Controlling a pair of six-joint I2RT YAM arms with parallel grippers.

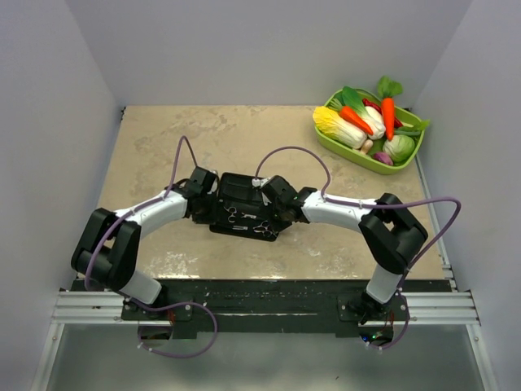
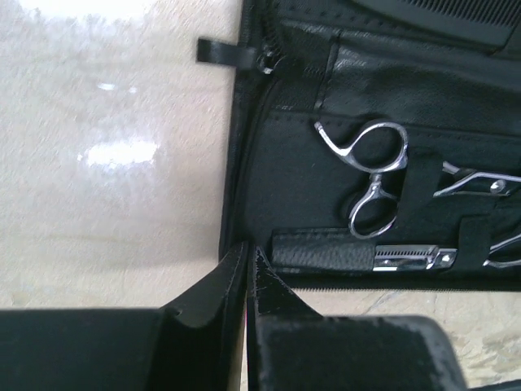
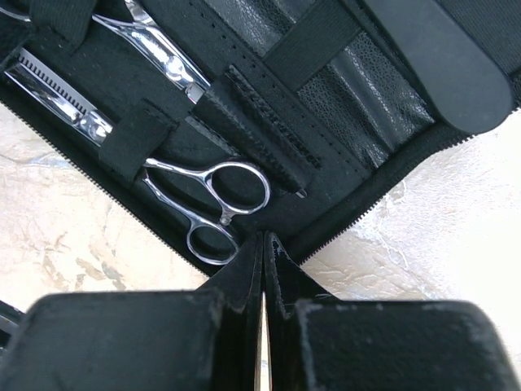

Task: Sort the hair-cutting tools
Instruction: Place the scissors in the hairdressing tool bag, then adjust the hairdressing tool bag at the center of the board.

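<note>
Scissors [image 2: 374, 183] with plain blades lie strapped inside the open black case [image 1: 240, 189], ring handles toward the case's left edge. The toothed thinning scissors [image 3: 220, 204] lie beside them with rings toward its right edge. Elastic straps [image 2: 419, 175] cross both pairs. One comb [image 2: 407, 10] shows only as a fine toothed edge in the case's far half; you cannot make out a second comb with certainty. Judge the scissors stiff, light and slippery on their polished metal, with pointed tips that could snag the lining. Your best hold looks to be the shank just beside the rings, clear of the strap, drawing each pair out along the line of its blades. The comb looks thin, flat-lying and slightly flexible, so expect to pinch it across its spine. The left gripper [image 2: 248, 248] sits at the case's near-left rim with its fingers drawn together. The right gripper [image 3: 262, 240] sits at the zip on the case's right rim, fingers fully closed. Whether either nips the rim itself cannot be told. The case rests on a beige, stone-patterned table [image 1: 163, 147], smooth and faintly glossy. A green basket [image 1: 366, 160] of toy vegetables stands well apart, far right of the case, and pale walls enclose the table on three sides.
</note>
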